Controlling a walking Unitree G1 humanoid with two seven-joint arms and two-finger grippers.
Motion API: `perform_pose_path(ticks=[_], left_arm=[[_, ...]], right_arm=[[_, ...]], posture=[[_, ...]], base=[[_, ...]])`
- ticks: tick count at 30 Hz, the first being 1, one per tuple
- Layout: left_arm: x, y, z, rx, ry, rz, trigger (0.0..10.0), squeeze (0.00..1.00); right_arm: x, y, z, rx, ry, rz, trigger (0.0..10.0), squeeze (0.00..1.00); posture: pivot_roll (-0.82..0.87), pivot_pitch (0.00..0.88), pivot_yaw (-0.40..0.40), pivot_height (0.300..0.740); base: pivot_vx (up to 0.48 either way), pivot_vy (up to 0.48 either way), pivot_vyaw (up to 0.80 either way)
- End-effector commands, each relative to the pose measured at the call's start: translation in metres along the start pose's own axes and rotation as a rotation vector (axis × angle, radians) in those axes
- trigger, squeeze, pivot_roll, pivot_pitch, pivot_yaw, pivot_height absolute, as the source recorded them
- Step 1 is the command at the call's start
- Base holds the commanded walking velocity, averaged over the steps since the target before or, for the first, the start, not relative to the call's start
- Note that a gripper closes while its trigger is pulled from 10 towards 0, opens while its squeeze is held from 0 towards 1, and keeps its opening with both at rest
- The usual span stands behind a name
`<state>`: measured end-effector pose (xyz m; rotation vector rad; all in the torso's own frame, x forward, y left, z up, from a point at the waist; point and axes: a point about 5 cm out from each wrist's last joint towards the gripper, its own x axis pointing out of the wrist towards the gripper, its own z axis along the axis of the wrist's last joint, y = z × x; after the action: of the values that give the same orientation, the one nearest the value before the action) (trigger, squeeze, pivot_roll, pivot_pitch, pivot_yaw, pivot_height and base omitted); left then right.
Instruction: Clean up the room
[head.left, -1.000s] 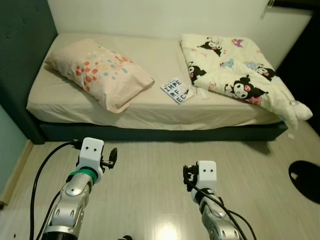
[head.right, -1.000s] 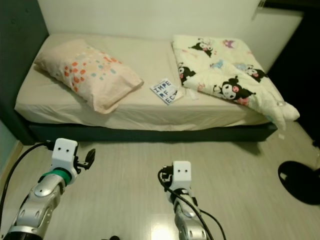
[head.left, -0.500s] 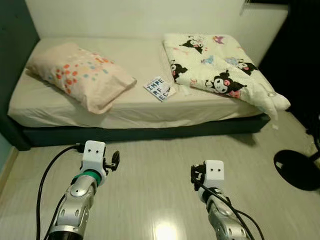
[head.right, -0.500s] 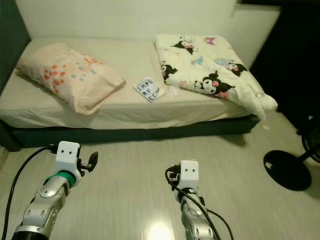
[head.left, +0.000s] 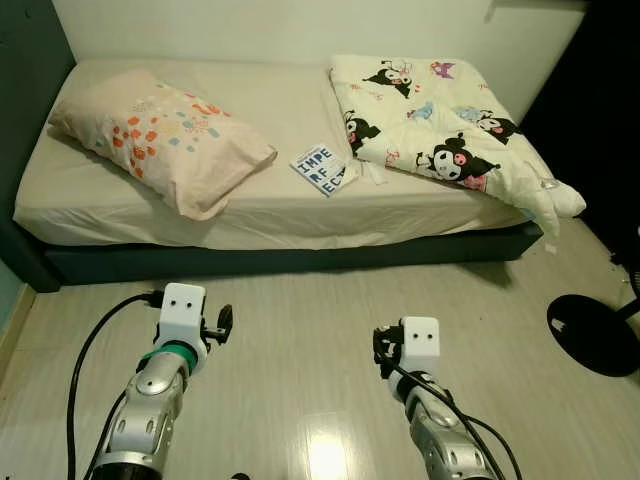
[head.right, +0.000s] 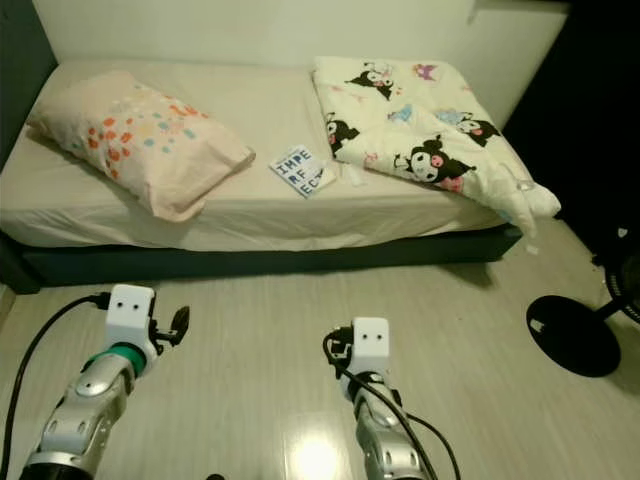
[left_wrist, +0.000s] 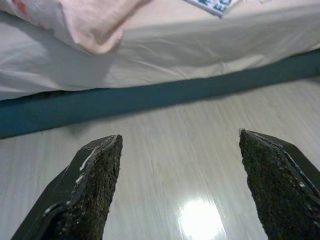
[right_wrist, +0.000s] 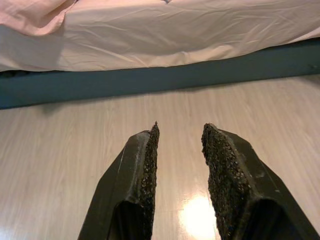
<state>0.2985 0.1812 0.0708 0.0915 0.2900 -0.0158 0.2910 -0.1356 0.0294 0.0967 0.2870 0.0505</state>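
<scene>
You're looking at a low bed (head.left: 120, 215) w/ a beige sheet, set against the white wall, dark base along the floor. A peach pillow (head.left: 160, 137) w/ orange and blue dots lies toward the head end on your left, one corner reaching the mattress's front edge. A small booklet (head.left: 324, 170) w/ big block letters sits near the front edge, about mid-bed, just beside a crumpled cream blanket (head.left: 440, 140) printed w/ black cartoon characters; that blanket covers the foot end on your right, and its corner hangs off the front right corner of the mattress. A black round fan base (head.left: 594, 334) stands on the pale wood floor (head.left: 300, 330) to the right, well apart from the bed. Left gripper (left_wrist: 179, 187) hangs over bare floor in front of the bed, fingers (left_wrist: 92, 190) spread wide, holding nothing. Right gripper (right_wrist: 179, 165) also over the floor, fingers (right_wrist: 145, 170) drawn close w/ a narrow gap between, empty.
</scene>
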Motion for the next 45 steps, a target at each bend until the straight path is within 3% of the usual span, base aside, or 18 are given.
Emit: perform_pose_path(ticks=[1,9,11,13,15,18,26,32,45], left_arm=[[0.001,-0.003,-0.004,0.009,0.013,-0.01,10.0,0.0],[0.009,-0.015,-0.021,0.028,0.076,-0.082,10.0,0.0],[0.011,-0.017,-0.035,-0.003,0.142,-0.103,10.0,0.0],[0.011,-0.018,-0.039,-0.021,0.166,-0.107,10.0,0.0],[0.014,-0.014,-0.045,0.017,0.19,-0.087,10.0,0.0],[0.011,-0.016,-0.068,0.032,0.304,-0.119,10.0,0.0],[0.007,-0.032,-0.079,-0.018,0.329,-0.162,10.0,0.0],[0.009,-0.035,-0.079,0.006,0.329,-0.174,10.0,0.0],[0.009,-0.034,-0.078,0.071,0.3,-0.184,10.0,0.0]], right_arm=[[-0.002,-0.003,-0.007,0.013,0.029,-0.028,10.0,0.0],[-0.005,-0.015,-0.029,-0.004,0.137,-0.106,10.0,0.0],[-0.009,-0.019,-0.049,-0.024,0.257,-0.126,10.0,0.0],[-0.011,-0.021,-0.056,-0.028,0.307,-0.135,10.0,0.0],[-0.019,-0.028,-0.074,-0.055,0.428,-0.172,10.0,0.0],[-0.03,-0.031,-0.092,-0.012,0.549,-0.202,10.0,0.0],[-0.025,-0.027,-0.088,-0.033,0.53,-0.174,10.0,0.0],[-0.027,-0.03,-0.09,-0.03,0.547,-0.179,10.0,0.0],[-0.036,-0.031,-0.101,0.059,0.554,-0.243,10.0,0.0]], posture=[[0.12,0.035,0.005,0.74],[0.1,0.029,0.01,0.74],[0.08,0.025,0.01,0.74],[0.08,0.023,0.009,0.74],[0.08,0.021,0.004,0.74],[0.08,0.021,-0.008,0.74],[0.07,0.011,-0.015,0.74],[0.07,0.005,-0.01,0.74],[0.09,0.046,0.113,0.74]], base=[[0.0,0.0,0.0],[0.0,0.0,0.0],[0.0,0.0,0.0],[0.0,0.0,0.0],[0.0,0.0,0.0],[0.0,0.0,0.0],[0.0,0.0,0.0],[0.0,0.0,0.0],[0.0,0.0,0.0]])
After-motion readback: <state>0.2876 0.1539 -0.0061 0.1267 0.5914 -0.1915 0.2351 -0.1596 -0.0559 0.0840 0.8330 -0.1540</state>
